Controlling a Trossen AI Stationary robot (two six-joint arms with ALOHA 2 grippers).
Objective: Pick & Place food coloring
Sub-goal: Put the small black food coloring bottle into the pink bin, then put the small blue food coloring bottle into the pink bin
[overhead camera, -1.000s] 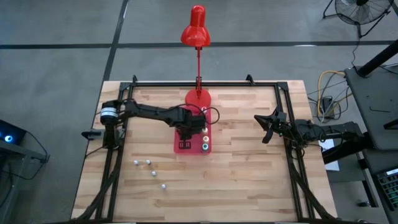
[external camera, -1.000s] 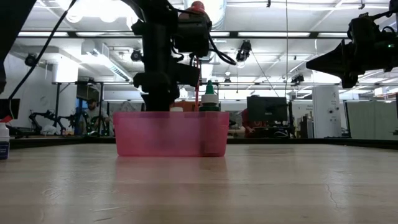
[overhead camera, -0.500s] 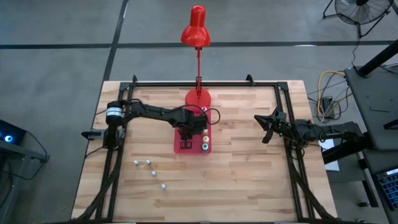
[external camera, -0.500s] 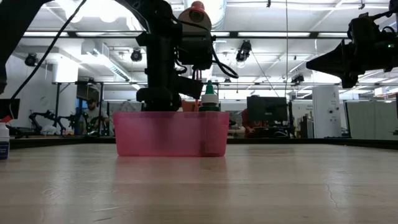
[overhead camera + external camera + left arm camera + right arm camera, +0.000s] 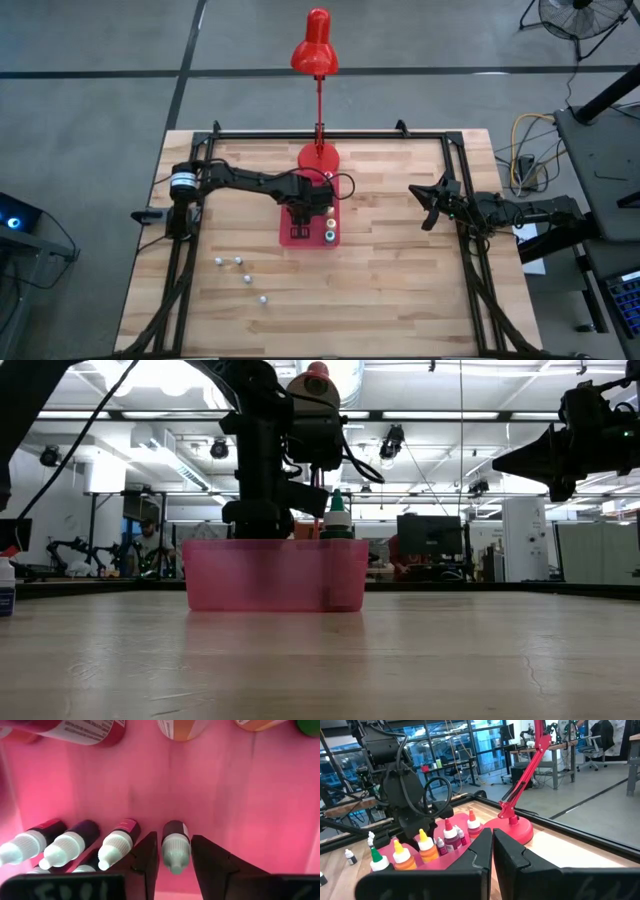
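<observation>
In the left wrist view a small dark food coloring bottle (image 5: 175,845) with a whitish cap stands on the floor of the red tray (image 5: 290,238). My left gripper (image 5: 175,865) points down into the tray, open. One finger stands on each side of that bottle, with a thin gap at both. Three more small bottles (image 5: 117,845) stand in a row beside it. Bigger bottles (image 5: 330,222) line the tray's right side, and a green-capped one (image 5: 337,515) shows above the tray wall. My right gripper (image 5: 492,845) waits shut at the table's right edge.
Several small loose bottles (image 5: 240,270) lie on the wood near the table's front left. The red desk lamp's base (image 5: 318,157) stands just behind the tray, and its head (image 5: 314,45) reaches beyond the far edge. Bare wood lies between the tray and my right gripper (image 5: 425,205).
My left gripper has sunk a little deeper into the tray, then kept still. The tray and the loose bottles have stayed where they were.
</observation>
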